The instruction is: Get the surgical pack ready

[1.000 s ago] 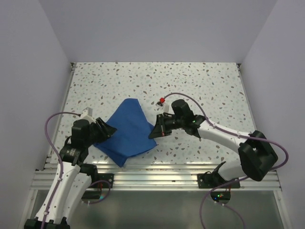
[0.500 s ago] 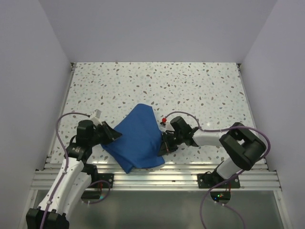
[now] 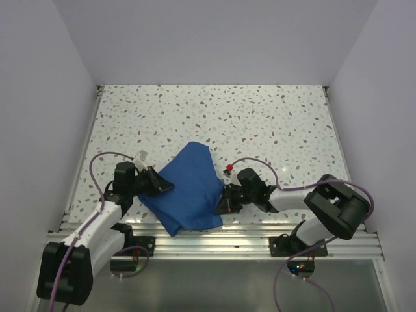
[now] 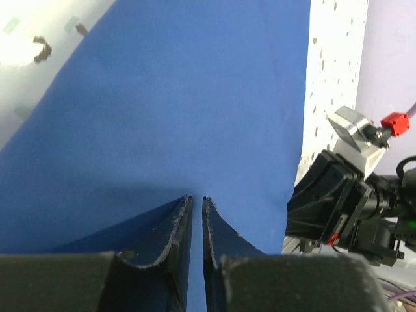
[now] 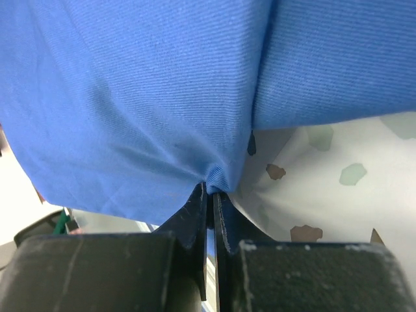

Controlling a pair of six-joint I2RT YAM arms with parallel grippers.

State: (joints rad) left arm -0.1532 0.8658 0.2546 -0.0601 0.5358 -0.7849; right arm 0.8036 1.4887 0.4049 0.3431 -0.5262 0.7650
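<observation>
The royal-blue cloth drape lies bunched at the near middle of the speckled table. My left gripper is shut on nothing, above the drape's left part; in the left wrist view the drape fills the frame and lies beneath the closed jaws of the gripper. My right gripper is shut on the drape's right edge; the right wrist view shows a pinch of cloth in the gripper. The tray, instruments, gauze and packet are out of view.
The speckled table stretches behind the drape. The metal rail runs along the near edge just below the cloth. The right arm's wrist shows at the right of the left wrist view.
The right gripper has pulled the drape toward the near edge and lowered it. The right arm has moved lower and a little nearer the near edge. The left gripper shifted slightly right.
</observation>
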